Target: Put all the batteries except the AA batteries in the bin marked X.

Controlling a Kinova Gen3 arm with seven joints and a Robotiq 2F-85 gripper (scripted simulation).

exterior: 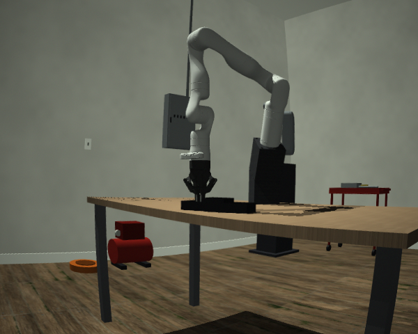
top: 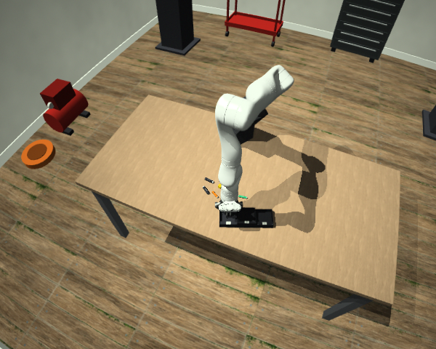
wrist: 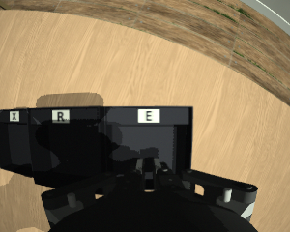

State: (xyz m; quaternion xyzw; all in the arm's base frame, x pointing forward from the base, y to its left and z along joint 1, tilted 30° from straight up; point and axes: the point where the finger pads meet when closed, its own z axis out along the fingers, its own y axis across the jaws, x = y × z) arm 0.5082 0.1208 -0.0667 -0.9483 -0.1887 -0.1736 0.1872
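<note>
Two bins short of bin X (top: 265,218) (exterior: 243,207) (wrist: 18,147), seemingly poising closed, empty jaws at bin E (top: 223,220) (exterior: 188,206) (wrist: 149,132); probably needing lifting toward loose items (top: 206,190) next.

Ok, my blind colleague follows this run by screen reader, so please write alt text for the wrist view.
Narrow-set gripper fingers reach down at the bin marked E, beside bins R and X on a wooden table.
</note>
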